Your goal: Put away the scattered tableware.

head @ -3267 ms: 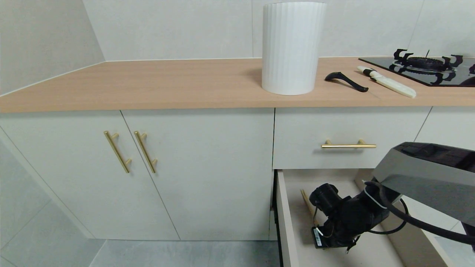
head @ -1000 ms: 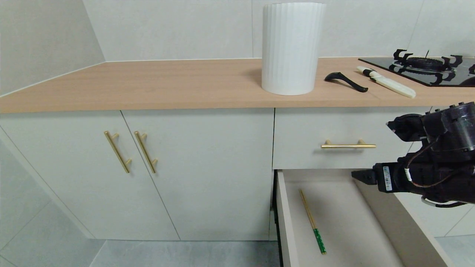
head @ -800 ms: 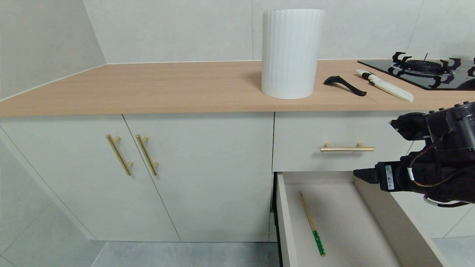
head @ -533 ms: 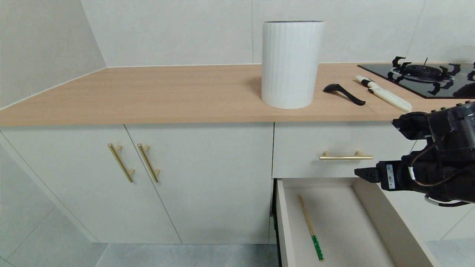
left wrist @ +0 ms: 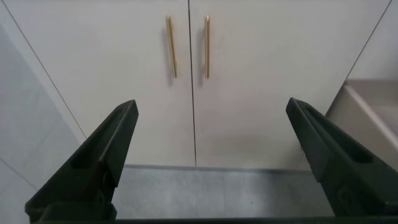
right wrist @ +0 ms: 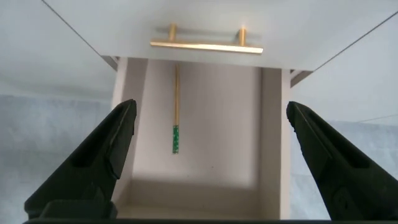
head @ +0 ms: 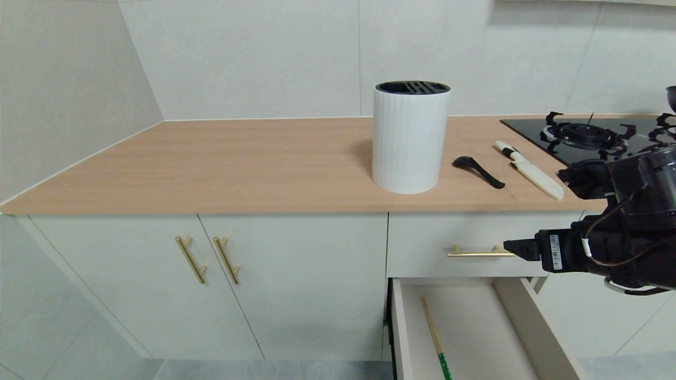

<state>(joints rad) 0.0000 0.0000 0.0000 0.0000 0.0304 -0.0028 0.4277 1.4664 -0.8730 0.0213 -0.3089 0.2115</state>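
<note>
A pair of wooden chopsticks with green ends point(head: 434, 335) lies in the open pale drawer point(head: 395, 327), along its left wall, with the green ends cut off in our head view. On the wooden counter point(head: 237, 163), near its front edge, a white ribbed cylindrical holder point(head: 411, 140) stands beside a black spoon point(head: 478, 170) and a cream-bladed knife point(head: 528, 170). We cannot see inside the holder's dark slotted top. Our right gripper point(right wrist: 211, 104) hangs over the drawer with its fingers spread. Our left gripper point(left wrist: 211, 102), also spread, faces the pale cabinet doors point(left wrist: 249, 81).

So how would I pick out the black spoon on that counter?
Find the tall white ribbed holder on the wooden countertop. Between it and the cream-bladed knife lies the black spoon. It alone is all black, short and curved.
</note>
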